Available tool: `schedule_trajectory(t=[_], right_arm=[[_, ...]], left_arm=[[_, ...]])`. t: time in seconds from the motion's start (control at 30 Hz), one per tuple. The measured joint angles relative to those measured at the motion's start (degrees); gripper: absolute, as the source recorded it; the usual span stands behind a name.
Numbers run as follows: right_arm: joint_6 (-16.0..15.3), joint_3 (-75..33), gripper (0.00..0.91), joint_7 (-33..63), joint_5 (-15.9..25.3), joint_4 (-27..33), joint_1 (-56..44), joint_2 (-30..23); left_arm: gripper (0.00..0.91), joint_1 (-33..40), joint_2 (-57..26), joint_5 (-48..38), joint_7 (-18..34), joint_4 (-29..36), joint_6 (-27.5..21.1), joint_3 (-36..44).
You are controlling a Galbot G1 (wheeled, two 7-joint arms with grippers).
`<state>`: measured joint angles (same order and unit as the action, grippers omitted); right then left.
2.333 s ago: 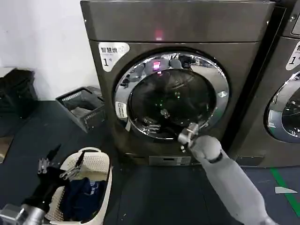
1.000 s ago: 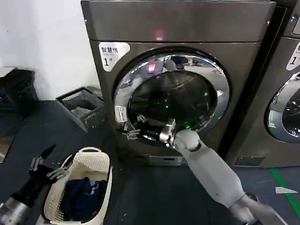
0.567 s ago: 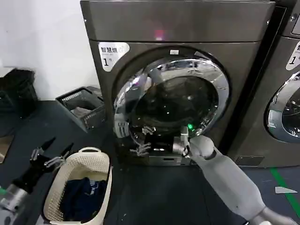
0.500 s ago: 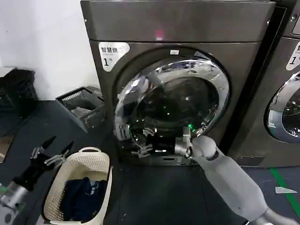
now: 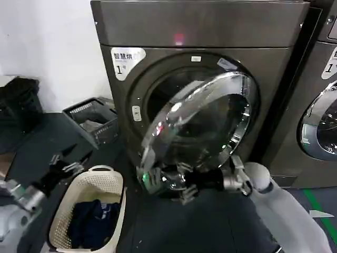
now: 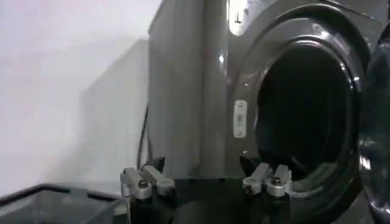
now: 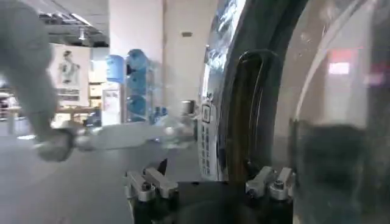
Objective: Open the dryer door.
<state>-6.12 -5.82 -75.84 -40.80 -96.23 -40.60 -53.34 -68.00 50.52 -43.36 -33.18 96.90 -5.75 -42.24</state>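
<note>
A white wall and dark floor frame the big dark grey-brown metal dryer [image 5: 200,63]. The right gripper [image 5: 174,182], fingers spread, sits at the lower edge of the large chrome-ringed, dark-glass dryer door [image 5: 202,124], which stands swung partly out; whether it touches is hard to tell. The left gripper [image 5: 68,161], fingers apart and empty, hovers above the cream laundry basket [image 5: 108,192]. A second grey machine [image 5: 316,95] is cut off at the right.
</note>
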Motion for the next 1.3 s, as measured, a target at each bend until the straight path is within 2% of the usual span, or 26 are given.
schedule_trajectory(t=[0.27, 0.47, 0.6, 0.67, 0.97, 1.13, 1.3], right_arm=[[0.8, -6.2, 0.907, -5.6, -0.3, -3.3, -6.4, 3.1], [2.8, -14.1, 0.907, -7.9, -0.2, -5.7, -13.6, 5.4], [4.4, -22.1, 0.907, -7.9, -1.7, -5.2, -19.1, 6.2], [5.4, -26.3, 0.907, -7.9, -0.8, -4.2, -21.5, 6.2], [5.9, -47.5, 0.907, -5.2, -1.0, 2.8, -28.8, 3.6], [6.6, -57.9, 0.907, -2.1, 3.4, 7.5, -30.8, 1.9], [7.5, -67.8, 0.907, 5.7, 4.5, 9.2, -32.8, -0.4]], left_arm=[[0.907, 8.3, -6.1, -6.0, -1.9, -6.0, 3.3, 14.6], [0.907, 18.7, -7.8, -6.8, -3.1, -9.2, 4.4, 27.6], [0.907, 25.2, -7.1, -6.9, -4.0, -10.2, 4.5, 35.9], [0.907, 28.3, -6.4, -7.1, -4.2, -10.9, 4.6, 40.2], [0.907, 39.3, -2.1, -6.9, -5.6, -11.9, 5.1, 54.7], [0.907, 42.4, -0.4, -7.4, -8.8, -11.1, 5.9, 60.3], [0.907, 44.2, 0.8, -8.4, -9.1, -9.6, 6.6, 65.0]])
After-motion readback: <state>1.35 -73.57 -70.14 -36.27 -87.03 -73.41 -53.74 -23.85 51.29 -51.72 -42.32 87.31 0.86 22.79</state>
